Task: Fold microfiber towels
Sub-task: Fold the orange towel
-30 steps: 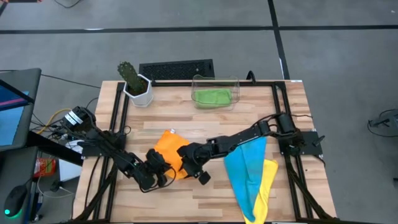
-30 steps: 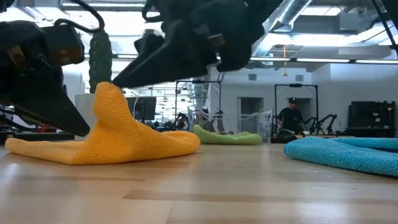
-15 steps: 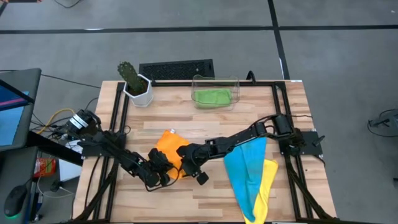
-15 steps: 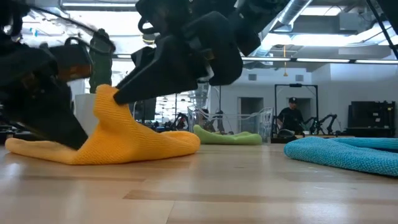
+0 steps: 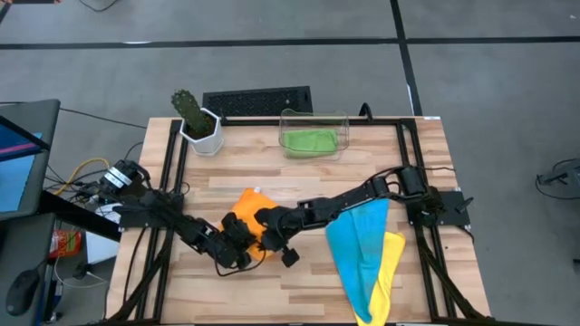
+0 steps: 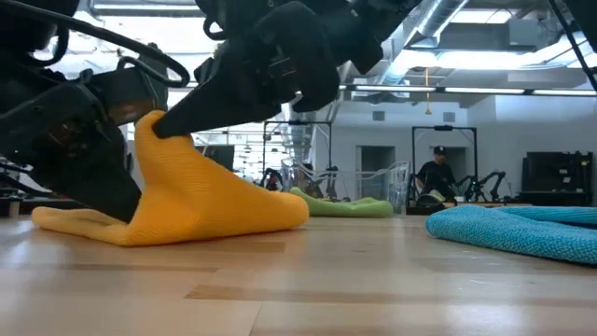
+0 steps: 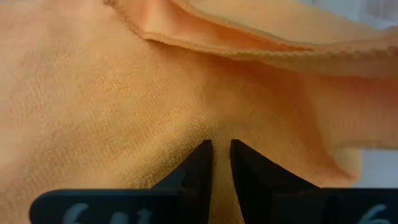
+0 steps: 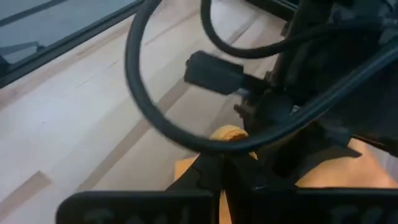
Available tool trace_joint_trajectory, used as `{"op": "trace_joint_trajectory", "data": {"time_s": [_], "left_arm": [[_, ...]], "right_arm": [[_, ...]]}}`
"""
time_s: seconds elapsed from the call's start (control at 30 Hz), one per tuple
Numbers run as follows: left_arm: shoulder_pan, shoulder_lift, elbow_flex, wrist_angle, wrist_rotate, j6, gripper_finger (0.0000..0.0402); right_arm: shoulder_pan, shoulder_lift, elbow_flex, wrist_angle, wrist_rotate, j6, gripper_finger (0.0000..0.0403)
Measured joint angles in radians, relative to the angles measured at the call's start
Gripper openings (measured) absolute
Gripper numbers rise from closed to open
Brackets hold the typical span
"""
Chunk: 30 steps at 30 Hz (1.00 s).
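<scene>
The orange towel lies bunched on the table left of centre, with one point pulled up into a peak. My right gripper reaches across from the right and is shut on that peak. My left gripper is low at the towel's near-left side, slightly open against its cloth. The blue towel lies spread at the near right, over the yellow towel. The green towel lies in the clear bin at the far edge. My left gripper has its two fingers slightly apart against the orange cloth, slanting down from the table's near left. That part of the towel stays low on the table. My right gripper pinches the towel's raised point at its fingertips, slanting down from the table's right. The cloth rises like a tent to the fingers, and its lower edges rest on the table.
A potted cactus in a white pot stands at the far left, with a black grille beside it. Bare wooden table lies between the bin and the arms. A person stands far off in the room.
My right gripper has shut on the orange towel's peak. My left gripper has moved toward the table's right, into the towel, and the towel's left edge has bunched rightward.
</scene>
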Motion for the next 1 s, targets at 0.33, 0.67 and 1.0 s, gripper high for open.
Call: {"op": "trace_joint_trajectory", "data": {"time_s": [0.33,0.67,1.0], "left_arm": [[0.026,0.002,0.02,0.007,0.033,0.051,0.0054],[0.026,0.002,0.023,0.046,0.108,0.057,0.0054],[0.027,0.001,0.023,0.063,0.17,0.042,0.0054]], "right_arm": [[0.002,0.047,-0.001,0.063,-0.049,-0.018,0.003],[-0.013,0.092,0.003,0.127,-0.052,-0.007,0.0056],[-0.022,0.084,0.013,0.084,-0.037,-0.005,0.0069]]}}
